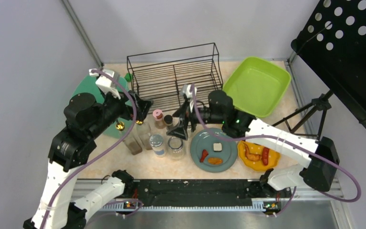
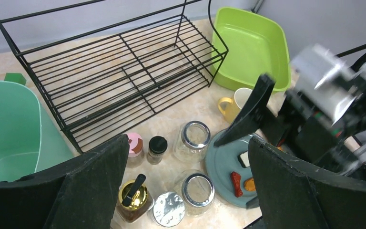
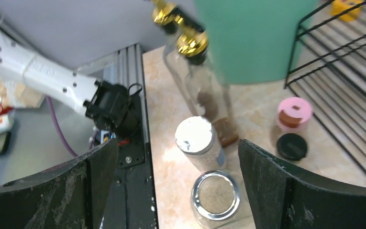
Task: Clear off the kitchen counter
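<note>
Viewed from above: beige speckled kitchen counter (image 1: 167, 168) filling the middle of the frame, from the arm bases at the near edge to the grey back wall. Along its far side, a teal tub (image 1: 88, 88) on the left, a black wire rack (image 1: 174, 76) in the centre and a lime-green tub (image 1: 257, 86) on the right.

In front of the rack, a tight group of containers: two glass bottles (image 1: 132, 138) with gold tops, a pink-lidded jar (image 1: 158, 114), a black-lidded jar (image 1: 168, 119), a silver-lidded jar (image 1: 157, 142) and two open glass jars (image 1: 175, 145). To their right, a grey-blue plate (image 1: 198, 143) with small bits of food, and beside it a yellow plate (image 1: 243, 152) with more. Between the lime-green tub and the grey-blue plate, a yellow mug (image 2: 228, 107).

Left gripper (image 2: 186, 143) spread wide, gripping nothing, raised above the jars near the rack's front left corner. Right gripper (image 3: 177, 143) also spread wide and empty, poised over the silver-lidded jar and an open jar.
</note>
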